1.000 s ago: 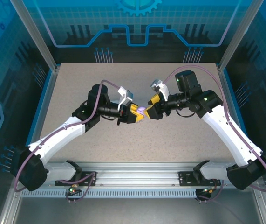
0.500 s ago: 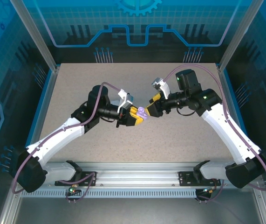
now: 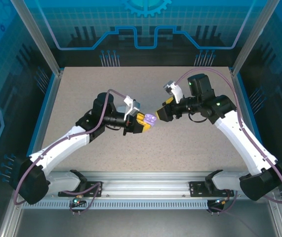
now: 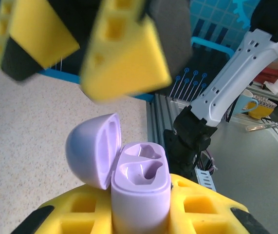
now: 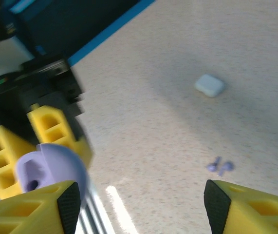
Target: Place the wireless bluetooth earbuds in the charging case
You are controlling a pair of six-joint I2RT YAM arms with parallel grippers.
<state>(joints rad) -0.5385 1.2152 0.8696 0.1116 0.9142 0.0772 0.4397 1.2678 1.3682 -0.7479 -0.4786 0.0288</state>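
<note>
**One open charging case, nothing in it yet**

On the left, the left pincer was clamped on the bottom of the case and seemed to hold it up above the table. The lid stood open. Both little holes inside were bare.

Just to the right, the right pincer hung close to the case. Its fingers were wide apart, with nothing between them.

Down below, the earbuds lay together on the table, well apart from the case. A small pale lump lay beyond them. I could not tell what it was.

To do this step well, I think the right pincer should go down for one earbud at a time. It should pinch softly, because something so tiny could pop away. Then it should turn the earbud to match the hole. The left pincer should hold the case steady.
</note>
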